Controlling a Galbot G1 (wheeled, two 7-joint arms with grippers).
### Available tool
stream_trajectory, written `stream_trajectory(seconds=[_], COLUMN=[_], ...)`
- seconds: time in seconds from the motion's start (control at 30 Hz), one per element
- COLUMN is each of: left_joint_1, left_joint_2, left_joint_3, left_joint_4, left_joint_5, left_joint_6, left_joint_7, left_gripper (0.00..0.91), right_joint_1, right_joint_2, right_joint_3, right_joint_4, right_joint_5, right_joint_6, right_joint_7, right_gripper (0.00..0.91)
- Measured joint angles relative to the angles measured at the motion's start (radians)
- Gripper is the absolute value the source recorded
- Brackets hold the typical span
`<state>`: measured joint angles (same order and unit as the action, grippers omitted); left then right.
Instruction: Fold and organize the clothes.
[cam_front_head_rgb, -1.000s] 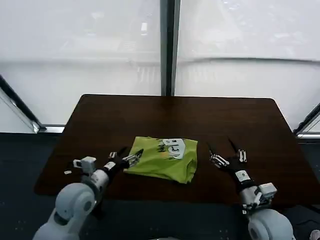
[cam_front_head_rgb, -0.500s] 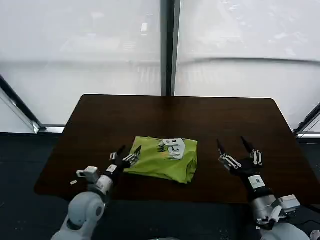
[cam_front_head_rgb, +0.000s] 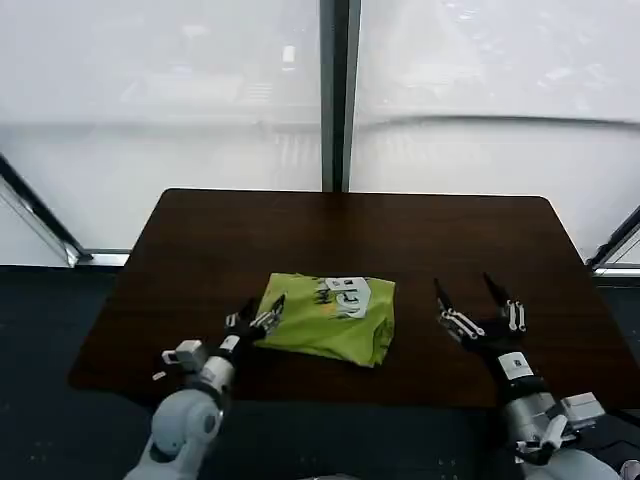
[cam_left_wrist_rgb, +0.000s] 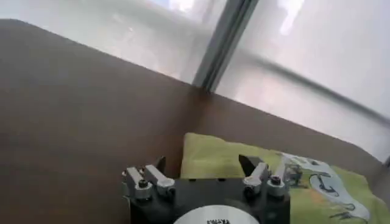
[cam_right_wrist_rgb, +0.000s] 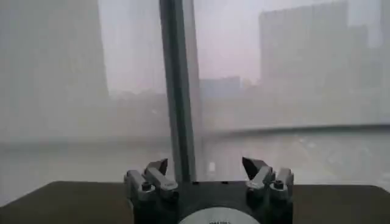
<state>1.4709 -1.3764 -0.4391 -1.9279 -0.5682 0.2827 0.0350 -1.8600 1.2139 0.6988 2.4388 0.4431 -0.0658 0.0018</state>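
Both claws have backed off open and empty, left claw (cam_front_head_rgb: 256, 320) at the shirt's (cam_front_head_rgb: 330, 318) 9 o'clock edge, right claw (cam_front_head_rgb: 476, 306) well clear at 3 o'clock, so the shirt sitting folded mid-surface (cam_front_head_rgb: 200, 240) looks basically done.

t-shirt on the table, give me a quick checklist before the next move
1. t-shirt lies folded in a compact bundle on the table: ok.
2. White graphic faces up: ok.
3. left end effector open, at the shirt's left edge, holding no fabric: ok.
4. right end effector open, off to the shirt's right, apart from it: ok.
5. Edges squared: not ok, near right corner sags unevenly.
6. Layers beneath lie flat: cannot tell.
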Motion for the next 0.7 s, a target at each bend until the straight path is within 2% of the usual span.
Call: stream_trajectory(seconds=[0.03, 0.07, 0.13, 0.2, 0.27, 0.33, 0.43, 0.7], left_joint_1=[0.0, 0.001, 0.003, 0.007, 0.012, 0.017, 0.023, 0.032], left_joint_2=[-0.003, -0.006, -0.009, -0.016, -0.022, -0.031, -0.038, -0.036], left_joint_3=[0.0, 0.0, 0.0, 0.0, 0.0, 0.0, 0.0, -0.03], left_joint_4=[0.0, 0.0, 0.0, 0.0, -0.002, -0.005, -0.007, -0.044], left_joint_5=[-0.005, -0.009, -0.017, -0.03, -0.034, -0.037, -0.047, -0.081], left_joint_6=[-0.001, -0.002, -0.004, -0.004, -0.005, -0.005, -0.006, 0.029], left_joint_7=[0.0, 0.0, 0.001, 0.001, 0.001, 0.001, 0.0, -0.015], left_gripper=[0.497, 0.4, 0.351, 0.224, 0.156, 0.146, 0.0, 0.0], right_joint_1=[0.0, -0.001, 0.0, 0.001, 0.002, 0.005, 0.005, 0.011], right_joint_2=[-0.001, -0.001, -0.001, -0.002, -0.002, -0.003, -0.003, -0.003], right_joint_3=[0.0, 0.001, 0.001, 0.001, -0.001, -0.002, -0.003, -0.009], right_joint_4=[0.001, 0.001, 0.001, 0.001, 0.001, 0.001, 0.001, 0.002], right_joint_5=[0.0, 0.0, 0.0, -0.001, -0.002, -0.003, -0.004, -0.006], right_joint_6=[0.0, -0.001, -0.001, -0.002, -0.002, -0.003, -0.004, -0.004], right_joint_7=[0.0, 0.0, 0.001, 0.001, 0.002, 0.003, 0.003, 0.012], right_gripper=[0.878, 0.878, 0.878, 0.878, 0.878, 0.878, 0.878, 0.878])
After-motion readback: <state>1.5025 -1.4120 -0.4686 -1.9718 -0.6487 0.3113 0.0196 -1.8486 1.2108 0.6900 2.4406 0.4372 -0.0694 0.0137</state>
